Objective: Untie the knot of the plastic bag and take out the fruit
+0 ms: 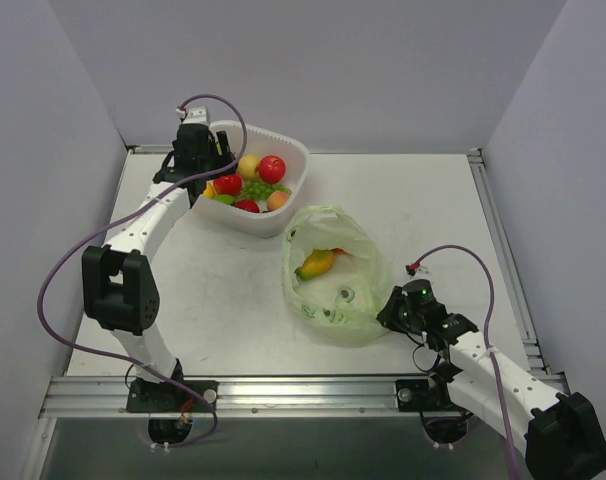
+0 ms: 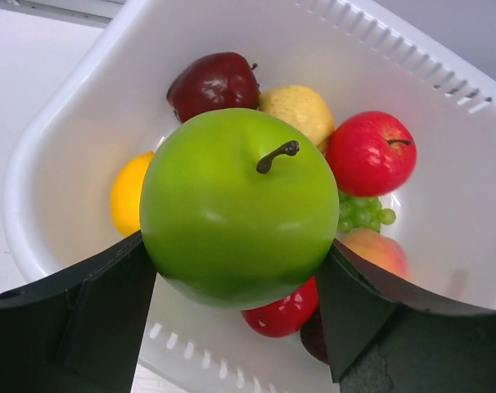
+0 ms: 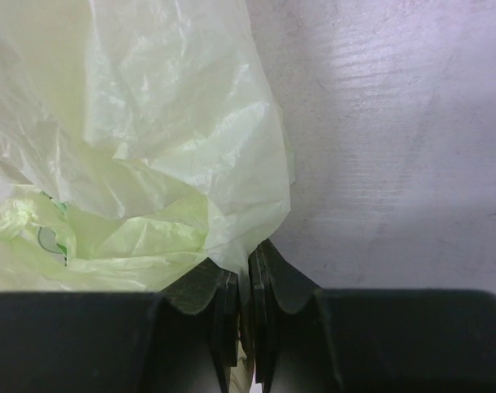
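2 white arms [image 1: 148, 222], blk joints [image 1: 123, 290], purple cables [image 1: 220, 97].

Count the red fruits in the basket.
4: a dark red apple at the far wall of the white basket, a bright red apple beside the grapes, a red fruit partly behind the green apple, another red fruit beside the orange one. Others may be hidden.

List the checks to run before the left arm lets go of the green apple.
1. Grip of left gripper on green apple: ok.
2. Apple over basket, not table: ok.
3. Bare spot beneath apple: not ok, red fruit lies under it.
4. Drop height: cannot tell.
5. Hold of right gripper on bag edge: ok.
6. Emptied bag: not ok, mango inside.
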Robot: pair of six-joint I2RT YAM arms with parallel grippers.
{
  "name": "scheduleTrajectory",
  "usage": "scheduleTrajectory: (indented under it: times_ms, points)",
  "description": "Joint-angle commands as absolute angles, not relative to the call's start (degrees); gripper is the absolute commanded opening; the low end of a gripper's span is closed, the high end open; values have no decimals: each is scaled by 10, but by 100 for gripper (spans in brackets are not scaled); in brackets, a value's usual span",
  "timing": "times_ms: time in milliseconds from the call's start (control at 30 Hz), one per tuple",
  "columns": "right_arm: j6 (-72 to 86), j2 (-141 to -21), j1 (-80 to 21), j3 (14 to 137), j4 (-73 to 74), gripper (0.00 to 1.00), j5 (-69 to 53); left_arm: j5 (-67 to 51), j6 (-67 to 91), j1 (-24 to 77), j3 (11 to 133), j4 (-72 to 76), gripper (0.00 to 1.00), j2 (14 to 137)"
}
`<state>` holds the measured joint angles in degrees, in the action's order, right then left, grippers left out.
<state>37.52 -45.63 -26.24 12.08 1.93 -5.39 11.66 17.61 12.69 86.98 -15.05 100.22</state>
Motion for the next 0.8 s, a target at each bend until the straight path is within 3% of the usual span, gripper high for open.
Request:
scheduleTrajectory:
  times_ms: [0, 100, 133, 167, 500, 767]
  points:
    - [374, -453, -260, 123, 28, 11, -47, 158, 174, 119, 930, -131, 73, 1007]
    - [372, -457, -260, 124, 27, 11, -48, 170, 171, 115, 936, -136, 86, 1012]
    - [373, -458, -260, 124, 27, 11, -48, 167, 171, 114, 931, -138, 96, 1012]
    - [372, -460, -260, 125, 27, 12, -48, 162, 171, 113, 926, -137, 98, 1007]
    - [372, -458, -260, 124, 26, 21, -49, 138, 172, 117, 860, -134, 97, 934]
    - [373, -455, -261, 123, 25, 22, -49, 142, 111, 244, 753, -150, 97, 786]
